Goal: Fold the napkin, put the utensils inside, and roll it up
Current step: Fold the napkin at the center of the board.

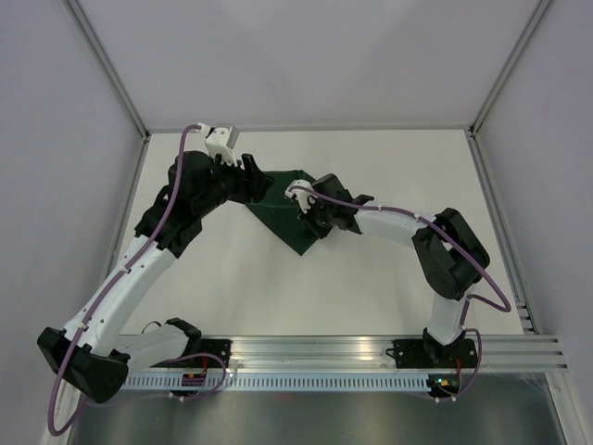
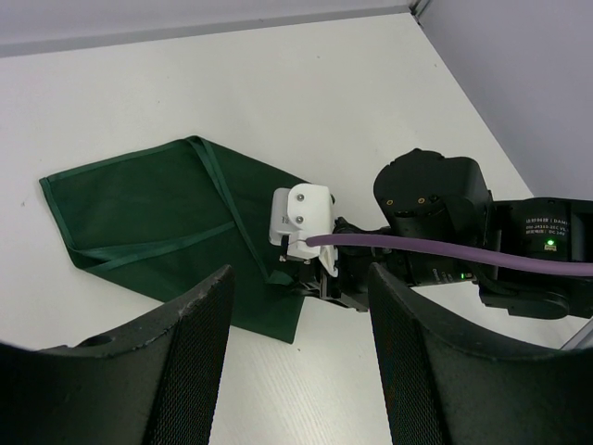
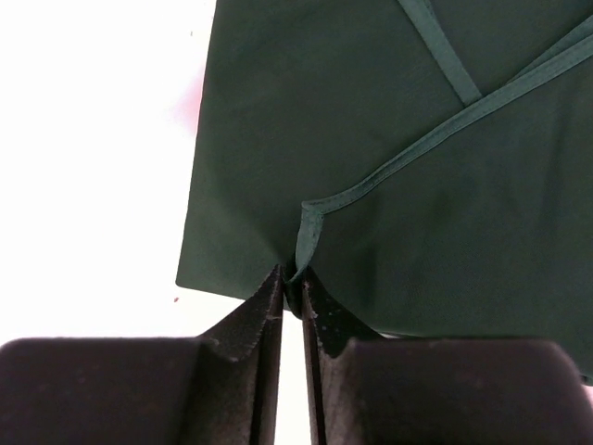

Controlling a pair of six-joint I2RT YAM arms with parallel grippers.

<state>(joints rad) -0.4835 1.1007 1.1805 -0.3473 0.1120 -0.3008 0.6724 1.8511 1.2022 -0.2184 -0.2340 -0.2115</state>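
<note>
The dark green napkin lies on the white table, partly folded, with its hemmed edges crossing on top. My right gripper is shut on a pinched-up hem fold near the napkin's near edge; the cloth spreads out beyond the fingertips. It also shows in the left wrist view. My left gripper is open and empty, hovering above the table by the napkin's left side, its fingers wide apart. No orange-yellow utensils are in view.
White enclosure walls with metal corner posts stand round the table. An aluminium rail runs along the near edge by the arm bases. Purple cables run along both arms.
</note>
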